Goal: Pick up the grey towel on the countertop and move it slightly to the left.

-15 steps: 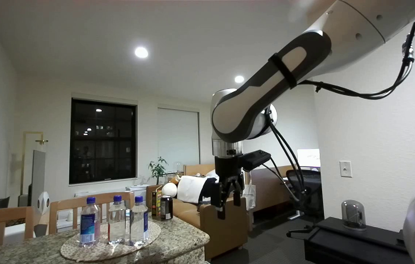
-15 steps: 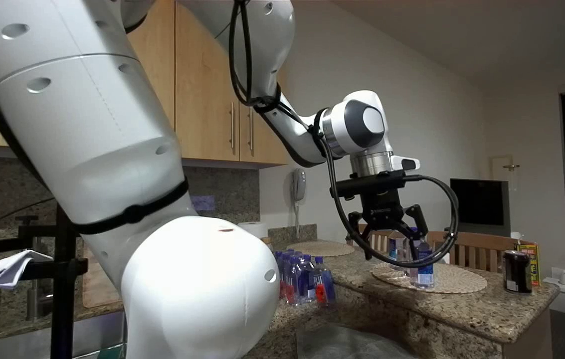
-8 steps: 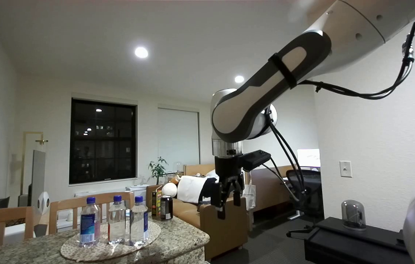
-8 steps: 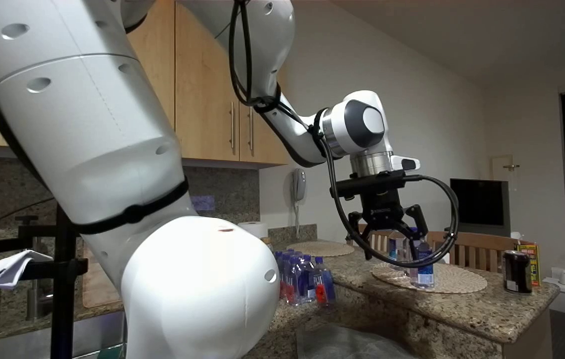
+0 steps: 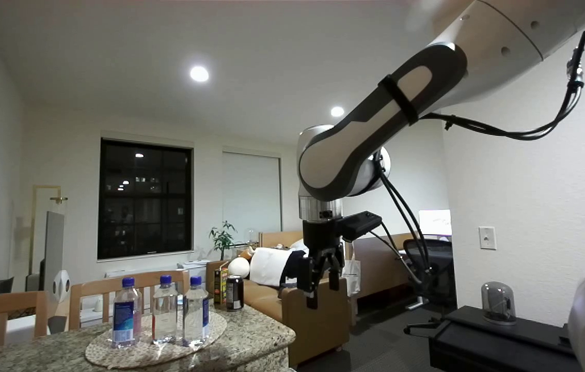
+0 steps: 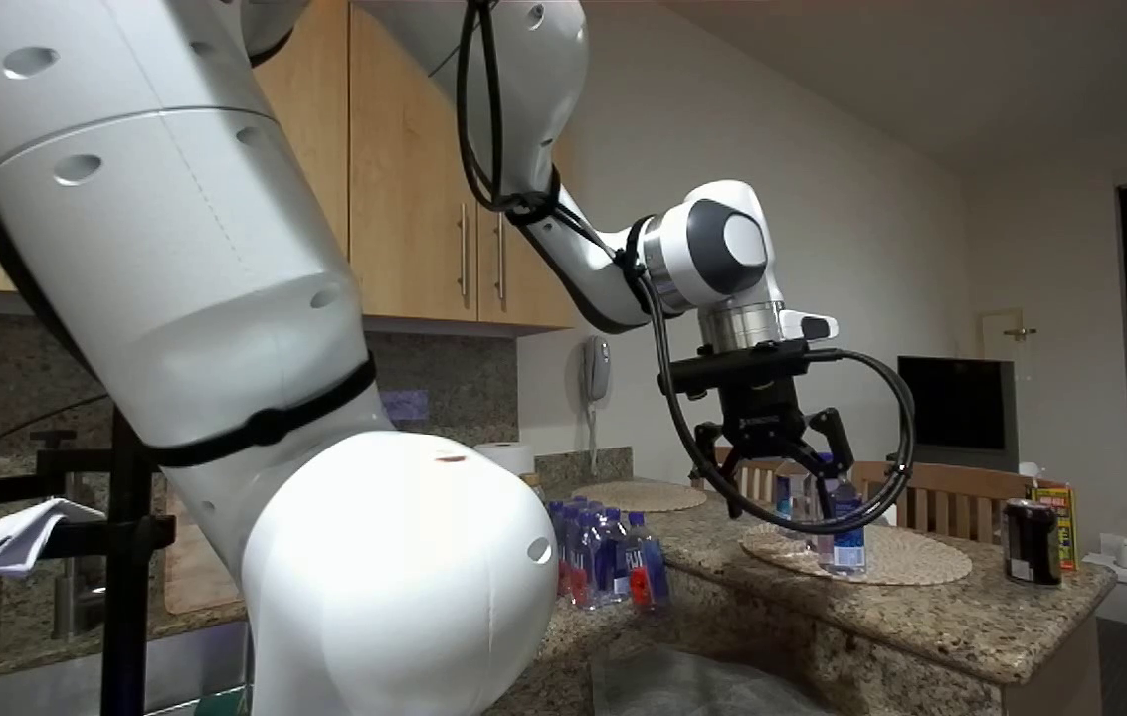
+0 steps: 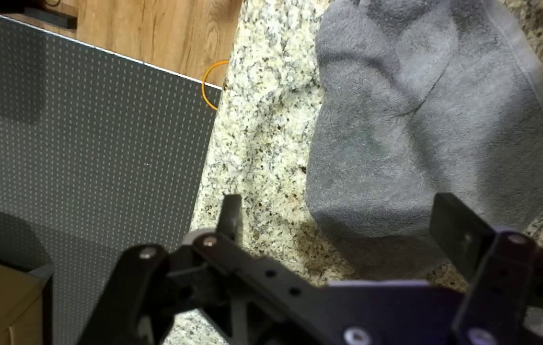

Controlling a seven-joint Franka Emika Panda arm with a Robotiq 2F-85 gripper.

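In the wrist view, the grey towel [image 7: 396, 148] lies on the countertop [image 7: 271, 158], a bare strip parting it from one edge. We judge it light, limp, hard to damage; we'd pinch its creased middle. The gripper [image 7: 339, 214] is spread wide, grasping nothing. In an exterior view, the arm [image 5: 375, 129] aims the gripper down, seen past a countertop corner. In an exterior view, the wrist [image 6: 722, 247] stands well above the countertop's edges.

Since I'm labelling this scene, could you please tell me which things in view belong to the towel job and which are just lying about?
For the job:
grey towel
countertop under it
gripper, open, not holding the towel

Just about the place:
blue-capped bottles
drink can
small box
placemats
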